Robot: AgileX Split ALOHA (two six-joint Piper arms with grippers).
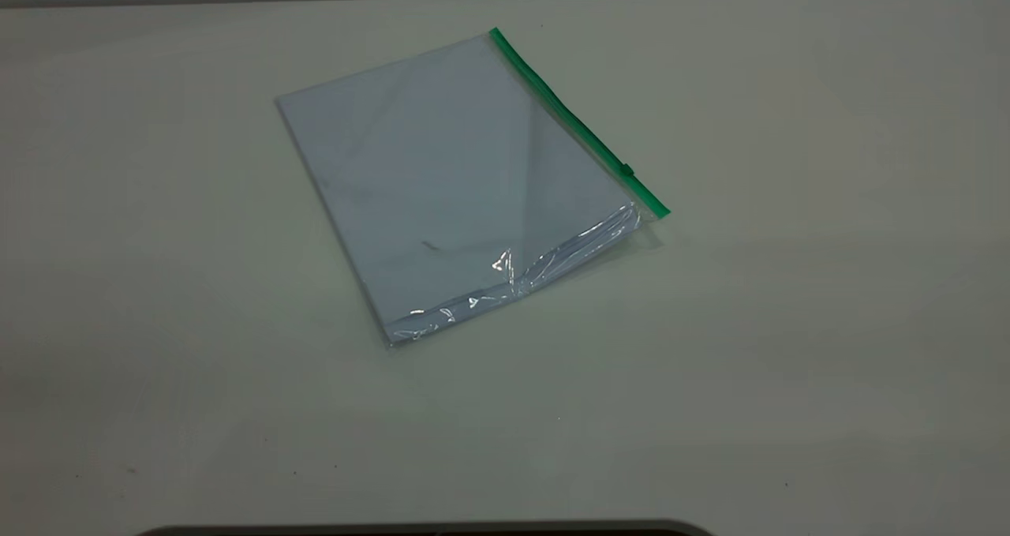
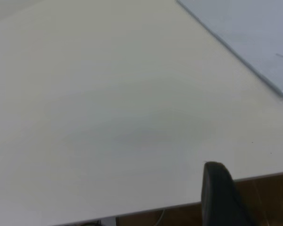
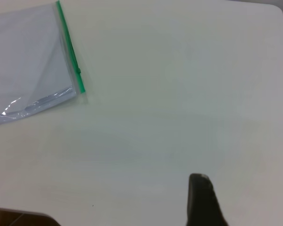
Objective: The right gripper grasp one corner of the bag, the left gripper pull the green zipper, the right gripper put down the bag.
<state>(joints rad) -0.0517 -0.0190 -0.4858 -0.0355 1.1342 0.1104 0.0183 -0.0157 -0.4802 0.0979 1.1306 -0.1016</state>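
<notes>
Clear plastic catches the light where the bag (image 1: 465, 181) lies flat on the table (image 1: 789, 323), a little left of centre in the exterior view and turned at an angle. The green zipper (image 1: 580, 124) runs along its right edge, with the small slider (image 1: 627, 170) close to the near end. The corner of the bag (image 1: 653, 211) sits where that strip meets the crinkled near edge. No arm reaches into this view, so nothing has been grasped yet and the first step is not begun.

From the left wrist view, the left gripper (image 2: 247, 193) hangs over the table's edge, well apart from the bag, of which only a plain side shows. One dark finger (image 2: 219, 193) and a sliver of the other show with a wide gap between them, so it looks spread.

From the right wrist view, the right gripper shows just one finger (image 3: 203, 200), so I cannot tell how it stands. The bag's green-ended corner lies well apart from it.

The next move, as I judge it, calls for the right gripper to travel to that corner and come down low enough to pinch the thin film off the tabletop.
</notes>
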